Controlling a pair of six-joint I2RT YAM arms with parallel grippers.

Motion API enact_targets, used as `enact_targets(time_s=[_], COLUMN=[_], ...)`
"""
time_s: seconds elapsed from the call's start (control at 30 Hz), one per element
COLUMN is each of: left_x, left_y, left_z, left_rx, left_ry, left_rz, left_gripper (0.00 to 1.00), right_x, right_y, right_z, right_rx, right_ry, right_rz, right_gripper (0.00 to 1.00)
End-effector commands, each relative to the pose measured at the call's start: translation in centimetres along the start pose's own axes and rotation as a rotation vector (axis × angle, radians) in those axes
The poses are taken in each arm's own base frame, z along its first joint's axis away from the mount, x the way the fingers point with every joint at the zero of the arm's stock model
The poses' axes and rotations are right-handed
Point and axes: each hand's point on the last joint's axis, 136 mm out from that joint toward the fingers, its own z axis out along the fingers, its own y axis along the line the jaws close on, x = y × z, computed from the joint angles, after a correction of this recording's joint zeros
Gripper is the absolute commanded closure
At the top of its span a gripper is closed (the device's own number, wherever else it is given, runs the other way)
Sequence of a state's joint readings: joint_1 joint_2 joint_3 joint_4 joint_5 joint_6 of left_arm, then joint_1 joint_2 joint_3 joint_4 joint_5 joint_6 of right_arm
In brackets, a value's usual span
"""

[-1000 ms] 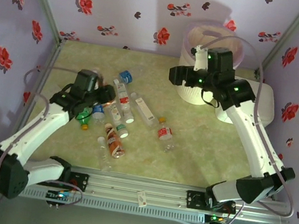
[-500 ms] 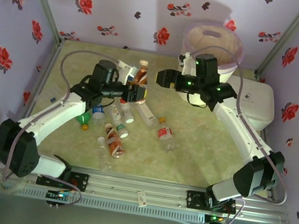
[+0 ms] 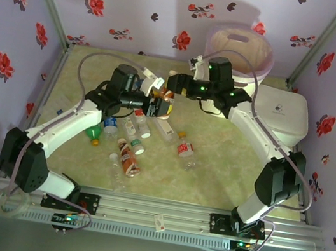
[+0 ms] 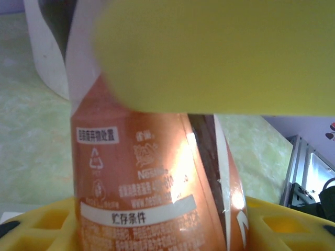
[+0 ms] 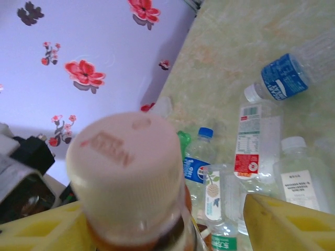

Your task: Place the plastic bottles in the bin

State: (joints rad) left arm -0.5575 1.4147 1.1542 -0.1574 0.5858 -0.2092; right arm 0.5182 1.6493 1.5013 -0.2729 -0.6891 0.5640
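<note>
left gripper (image 3: 156, 103), raised over the loose bottles (image 3: 131, 142), pinches an orange-brown bottle (image 4: 146, 172) by its body. right gripper (image 3: 173, 89), apart from it half a second ago, now has its fingers spread either side of the cap (image 5: 125, 167). to the right the table (image 3: 226, 161) is bare. the bin (image 3: 263, 67) stands beyond, in the far right corner.

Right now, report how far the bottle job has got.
Done: cannot tell, the inside of the bin is unclear. In hand: the left hand grips an orange-brown bottle, its cap inside the open right hand. Left: several bottles lying on the table.
</note>
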Motion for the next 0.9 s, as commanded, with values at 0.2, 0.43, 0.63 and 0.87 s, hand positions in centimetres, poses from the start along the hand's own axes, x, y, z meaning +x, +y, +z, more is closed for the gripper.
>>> enact_targets(time_s=[0.2, 0.43, 0.63, 0.87], left_x=[-1.0, -1.4, -1.7, -0.6], left_y=[-1.0, -1.1, -1.1, -0.9], left_z=[0.2, 0.3, -0.3, -2.3], left_rx=[0.043, 0.045, 0.034, -0.035], left_ry=[-0.006, -0.016, -0.028, -0.035], left_rz=[0.034, 0.016, 0.021, 0.027], left_gripper=[1.0, 0.82, 0.4, 0.0], right_x=[-0.8, -1.2, -2.3, -5.3], right_y=[1.3, 1.6, 1.8, 2.1], right_z=[-0.2, -0.4, -1.6, -4.6], right_rx=[-0.045, -0.052, -0.008, 0.046], right_ry=[-0.033, -0.046, -0.087, -0.147], right_rz=[-0.017, -0.013, -0.047, -0.1], right_gripper=[0.45, 0.55, 0.57, 0.59])
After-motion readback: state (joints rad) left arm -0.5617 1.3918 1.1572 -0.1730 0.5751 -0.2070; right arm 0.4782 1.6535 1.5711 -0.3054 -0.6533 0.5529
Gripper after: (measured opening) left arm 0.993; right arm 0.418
